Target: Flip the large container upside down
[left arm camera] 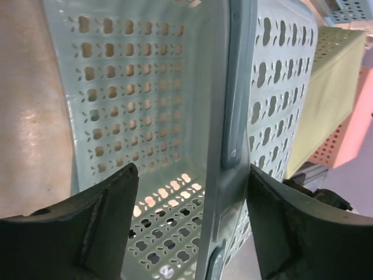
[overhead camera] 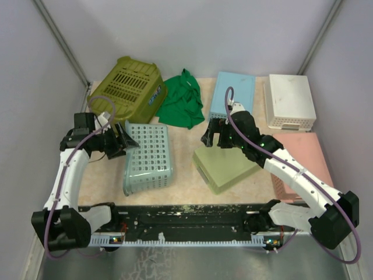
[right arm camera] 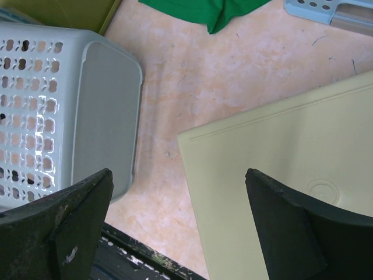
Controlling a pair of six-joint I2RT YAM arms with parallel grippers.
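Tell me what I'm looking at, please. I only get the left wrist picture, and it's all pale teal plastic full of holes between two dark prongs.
Observer: The top view shows the whole thing. It's a pale teal basket lying tipped on its side on the table. The prongs belong to the left gripper, which is open at the basket's rim.
Operator: Is there a second arm, and is it helping?
Observer: There is, but it isn't on the basket. The right gripper is also open and hovers at the edge of a pale green container, with bare table between it and the basket.
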